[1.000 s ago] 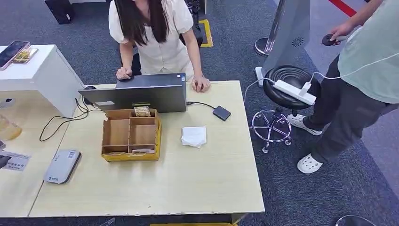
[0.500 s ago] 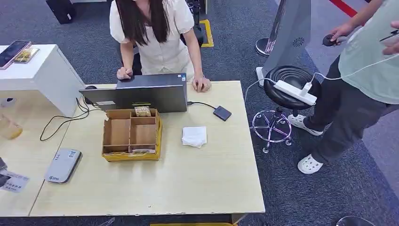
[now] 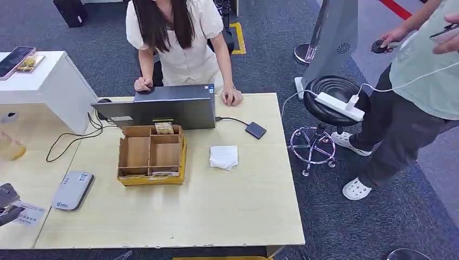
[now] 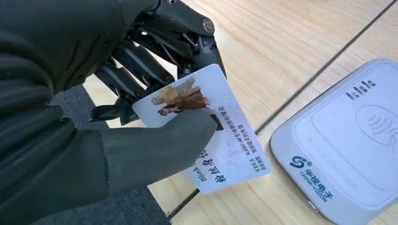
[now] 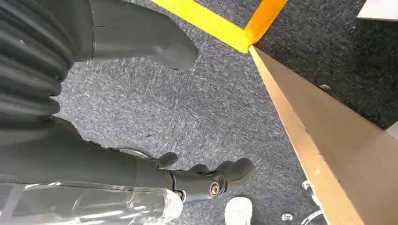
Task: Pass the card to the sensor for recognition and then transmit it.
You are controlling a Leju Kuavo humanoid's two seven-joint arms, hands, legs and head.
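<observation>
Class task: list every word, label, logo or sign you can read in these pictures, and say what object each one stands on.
"CHINA-VISION", under a blue logo and Chinese characters: on the grey card reader.
A contactless-wave sign: also on the reader's top.
"Blink": partly hidden, on the card held by the left hand; its other print is Chinese, and the fine lines are too small to read.

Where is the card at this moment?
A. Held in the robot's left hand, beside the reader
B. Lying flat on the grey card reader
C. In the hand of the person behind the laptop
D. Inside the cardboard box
A: the left hand pinches the card between thumb and fingers, next to the card reader but not on it.
</observation>
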